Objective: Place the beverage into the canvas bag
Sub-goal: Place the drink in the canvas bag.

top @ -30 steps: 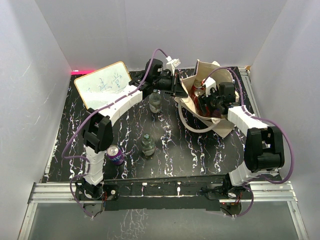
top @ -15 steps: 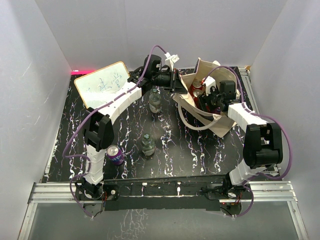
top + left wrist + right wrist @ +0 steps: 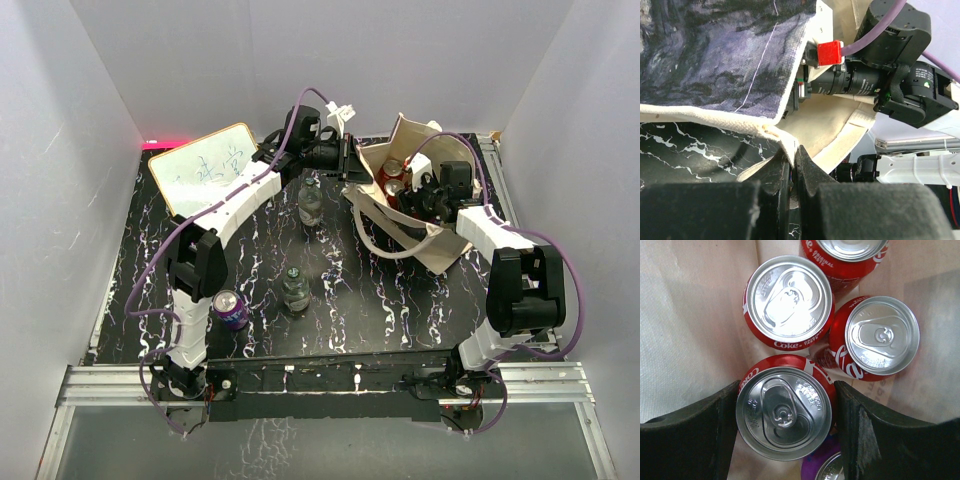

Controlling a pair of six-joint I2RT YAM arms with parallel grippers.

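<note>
Down inside the bag, my right hand [image 3: 785,402] grasps a Coke can [image 3: 784,414], its two dark fingers pressed against the can's sides as far as I can judge, so the can stands upright on its way to the bottom. Beside it stand more Coke cans [image 3: 789,300], packed close, and a purple can [image 3: 826,469] peeks out just below; I'd set mine in the gap they leave. My left hand [image 3: 792,167] is clenched on the hem of the canvas bag [image 3: 827,125], pinching the rim, I think to hold the mouth open for the other arm. What I'm holding is a red can with white lettering and a silver top, tab intact. Out on the desk [image 3: 380,310], two bottles [image 3: 294,288] and another purple can [image 3: 230,308] stand well apart from the bag.
</note>
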